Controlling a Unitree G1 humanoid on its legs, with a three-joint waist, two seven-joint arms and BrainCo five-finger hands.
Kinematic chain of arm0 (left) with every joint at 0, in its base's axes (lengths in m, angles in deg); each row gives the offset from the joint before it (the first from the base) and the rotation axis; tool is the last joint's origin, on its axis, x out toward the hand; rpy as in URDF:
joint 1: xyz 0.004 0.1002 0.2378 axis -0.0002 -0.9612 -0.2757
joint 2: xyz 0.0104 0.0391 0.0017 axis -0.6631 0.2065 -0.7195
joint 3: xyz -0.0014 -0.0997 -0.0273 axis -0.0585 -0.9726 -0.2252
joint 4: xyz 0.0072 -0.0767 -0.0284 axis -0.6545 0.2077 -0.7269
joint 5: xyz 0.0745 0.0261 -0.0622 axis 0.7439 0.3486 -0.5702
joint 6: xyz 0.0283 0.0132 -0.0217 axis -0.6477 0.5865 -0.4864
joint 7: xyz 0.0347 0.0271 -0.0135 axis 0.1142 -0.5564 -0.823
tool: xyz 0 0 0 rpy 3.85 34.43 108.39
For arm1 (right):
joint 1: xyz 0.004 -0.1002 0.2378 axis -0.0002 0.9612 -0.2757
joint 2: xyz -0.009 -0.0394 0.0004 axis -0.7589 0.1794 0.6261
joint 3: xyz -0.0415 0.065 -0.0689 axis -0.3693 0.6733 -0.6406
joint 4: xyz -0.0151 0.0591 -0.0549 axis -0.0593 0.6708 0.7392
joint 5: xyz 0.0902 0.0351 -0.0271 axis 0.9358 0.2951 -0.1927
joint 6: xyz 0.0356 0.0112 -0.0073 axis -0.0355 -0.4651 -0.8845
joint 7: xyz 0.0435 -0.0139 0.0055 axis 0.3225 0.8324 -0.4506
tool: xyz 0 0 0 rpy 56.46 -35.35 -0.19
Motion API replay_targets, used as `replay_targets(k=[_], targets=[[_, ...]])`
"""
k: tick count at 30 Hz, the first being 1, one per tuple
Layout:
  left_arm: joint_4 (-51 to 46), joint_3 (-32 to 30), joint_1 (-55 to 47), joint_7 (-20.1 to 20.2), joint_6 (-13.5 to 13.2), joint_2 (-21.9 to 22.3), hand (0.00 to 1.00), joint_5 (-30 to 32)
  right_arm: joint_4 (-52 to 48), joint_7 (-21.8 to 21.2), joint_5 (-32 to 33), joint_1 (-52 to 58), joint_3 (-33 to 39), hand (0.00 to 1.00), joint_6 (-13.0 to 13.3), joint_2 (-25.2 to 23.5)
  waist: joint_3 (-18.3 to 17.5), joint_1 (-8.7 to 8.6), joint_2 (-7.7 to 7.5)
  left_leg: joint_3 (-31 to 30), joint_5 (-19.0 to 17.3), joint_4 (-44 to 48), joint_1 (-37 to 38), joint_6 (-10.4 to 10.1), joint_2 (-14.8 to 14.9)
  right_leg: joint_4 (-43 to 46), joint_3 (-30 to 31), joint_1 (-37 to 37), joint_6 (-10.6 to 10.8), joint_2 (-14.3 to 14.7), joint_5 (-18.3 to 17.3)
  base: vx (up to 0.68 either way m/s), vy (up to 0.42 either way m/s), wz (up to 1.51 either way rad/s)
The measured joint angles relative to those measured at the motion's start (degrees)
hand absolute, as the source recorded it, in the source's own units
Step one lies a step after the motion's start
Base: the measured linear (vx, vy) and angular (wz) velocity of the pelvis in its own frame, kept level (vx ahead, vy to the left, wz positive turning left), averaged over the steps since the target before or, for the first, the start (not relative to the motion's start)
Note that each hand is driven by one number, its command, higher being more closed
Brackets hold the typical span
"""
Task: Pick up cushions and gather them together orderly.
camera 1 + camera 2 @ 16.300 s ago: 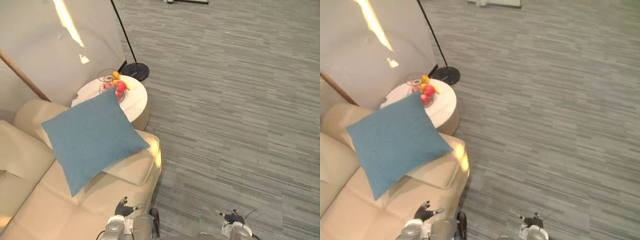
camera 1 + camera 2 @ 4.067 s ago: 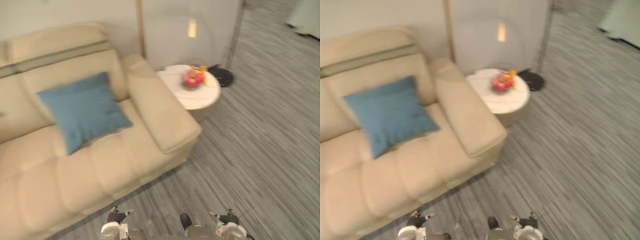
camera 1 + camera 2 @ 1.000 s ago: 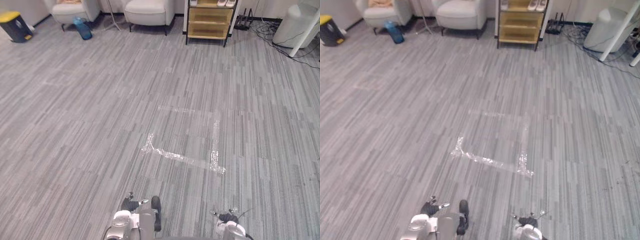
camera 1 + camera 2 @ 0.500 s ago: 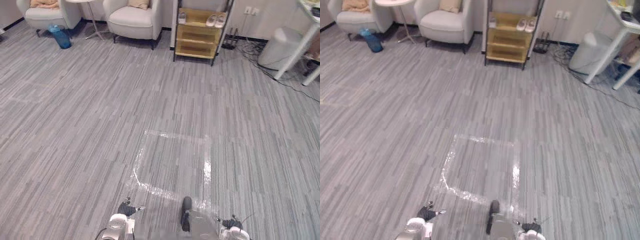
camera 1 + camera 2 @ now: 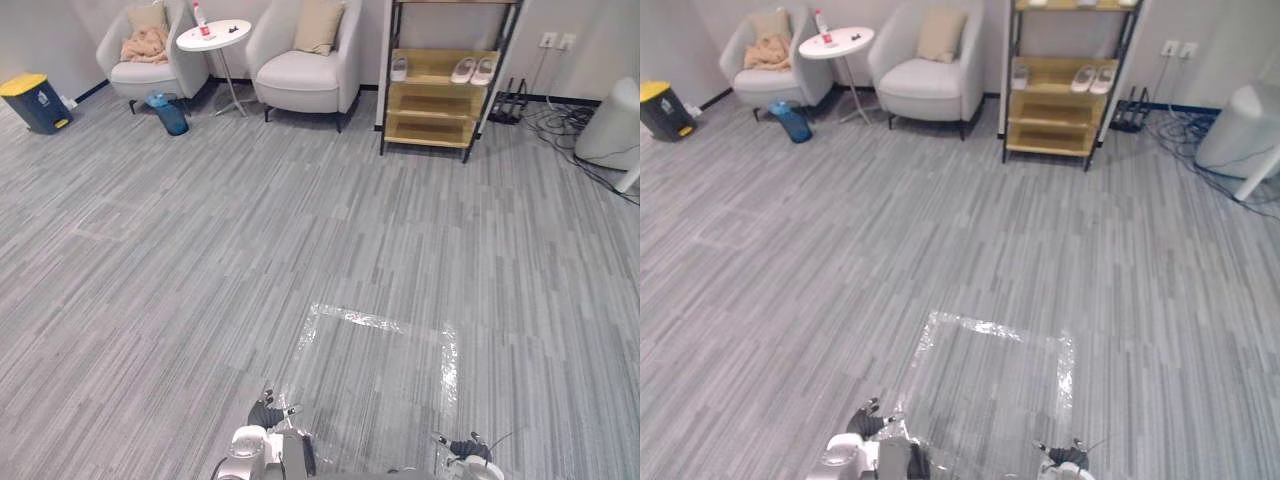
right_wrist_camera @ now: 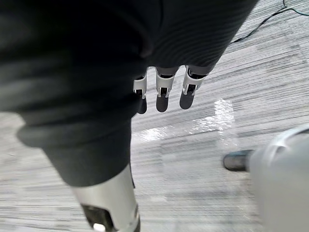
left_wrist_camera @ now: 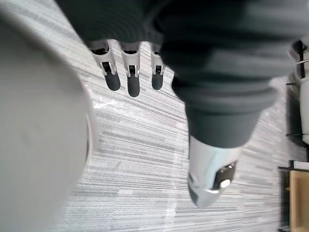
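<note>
A tan cushion (image 5: 318,26) leans upright against the back of a pale armchair (image 5: 300,72) at the far side of the room. A second pale armchair (image 5: 143,68) further left holds another tan cushion (image 5: 148,17) and a crumpled pinkish cloth (image 5: 146,45). Both hands hang low at the near edge, far from the chairs. My left hand (image 5: 266,414) is open with straight fingers (image 7: 129,79) over the floor and holds nothing. My right hand (image 5: 470,448) is also open, its fingers (image 6: 162,94) straight and holding nothing.
A round white side table (image 5: 213,36) stands between the armchairs, a blue container (image 5: 170,112) on the floor beside it. A wooden shelf (image 5: 443,92) with shoes is at the far right, a yellow-lidded bin (image 5: 34,101) far left. A tape square (image 5: 380,365) marks the grey floor.
The camera has turned away from the beige sofa with the blue cushion and now faces the armchairs. Both hands stay low and open, holding nothing.
</note>
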Motion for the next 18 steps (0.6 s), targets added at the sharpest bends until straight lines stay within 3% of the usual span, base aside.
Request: replay_targets(k=[3,4,6,8,10,12,14,15,16,18], targets=[[1.4,0.0,0.7,0.1,0.1,-0.7,0.0,0.0,0.3,0.0,-0.9,0.0,0.3,0.0,0.0,0.8,0.1,0.25,-0.17,2.1,-5.1,2.5,2.0,1.1,-0.4,6.7,2.9,-0.9,1.3,-1.8,-0.7,0.38,0.134,-0.28],[1.7,0.0,0.3,0.1,0.1,-0.8,0.0,0.0,0.3,-0.1,-1.0,-0.2,0.3,0.0,0.1,0.7,0.1,0.37,0.16,3.4,-6.5,1.3,4.9,1.1,-0.4,15.0,5.0,-3.8,2.0,-2.4,-1.1,0.35,0.15,-0.65],[2.6,0.6,-0.4,0.1,0.2,-1.2,0.0,-0.1,0.4,-0.4,-1.0,0.1,0.2,0.0,0.0,0.2,-0.1,0.27,0.43,4.8,-7.4,-1.0,9.3,1.6,-1.0,31.0,6.8,-10.4,5.4,-4.3,-0.7,0.31,0.091,-0.4],[3.1,2.3,-0.8,0.1,0.5,-2.1,0.0,-0.1,-0.1,-0.7,-1.0,0.0,0.9,0.0,0.1,0.5,-0.1,-0.66,0.4,5.1,-8.0,-2.7,12.7,1.9,-1.6,39.3,3.9,-14.4,4.0,-6.2,-3.0,0.31,0.022,0.04],[3.6,2.3,-0.5,0.1,0.5,-2.0,0.0,-0.2,0.1,-0.7,-1.1,-0.3,0.9,0.0,0.1,1.4,0.1,-0.75,1.34,4.8,-8.0,-4.8,16.0,1.9,-0.9,37.8,-3.0,-17.3,0.8,-6.3,-5.3,0.34,-0.043,0.1],[3.6,2.3,-0.4,0.0,0.5,-1.9,0.0,-0.2,-0.4,-0.7,-1.1,-0.8,0.7,0.0,0.1,1.9,0.5,-0.76,2.36,4.3,-8.0,-5.0,18.1,1.9,1.4,30.8,-5.5,-19.8,-0.2,-3.5,-5.3,0.34,-0.157,0.13],[3.6,2.5,-0.8,0.0,0.4,-2.6,0.0,-0.3,-0.1,-0.6,-1.1,-0.5,-1.0,0.0,0.0,2.2,0.0,-0.92,1.4,2.8,-8.2,-5.0,19.5,1.2,1.4,17.6,-4.4,-20.2,-1.4,-1.1,1.7,0.37,-0.239,0.36],[4.0,2.5,-0.8,0.0,0.4,-3.1,0.0,-0.2,0.4,-0.8,-1.1,0.2,-1.2,0.0,0.1,2.3,0.0,-1.15,0.31,1.4,-8.9,-4.9,19.9,-0.4,0.5,14.7,-2.5,-20.5,-3.5,-0.7,6.0,0.27,-0.197,0.27],[4.3,2.5,-0.8,-0.2,0.4,-1.8,0.0,-0.2,0.7,-0.6,-1.1,0.3,-0.9,0.0,0.0,3.2,-0.5,-0.89,1.92,-0.4,-9.6,-4.9,20.4,-1.5,2.4,15.5,-3.0,-19.8,-3.7,0.6,6.1,0.27,-0.182,0.11],[4.5,2.2,-1.1,-0.2,0.4,0.0,0.0,-0.2,0.7,-0.7,-1.1,0.2,-1.0,0.0,0.1,4.5,-0.9,-0.52,3.57,-1.4,-9.2,-4.5,20.7,-2.2,4.0,12.4,-3.3,-18.0,-4.2,2.6,5.5,0.29,-0.2,-0.16]])
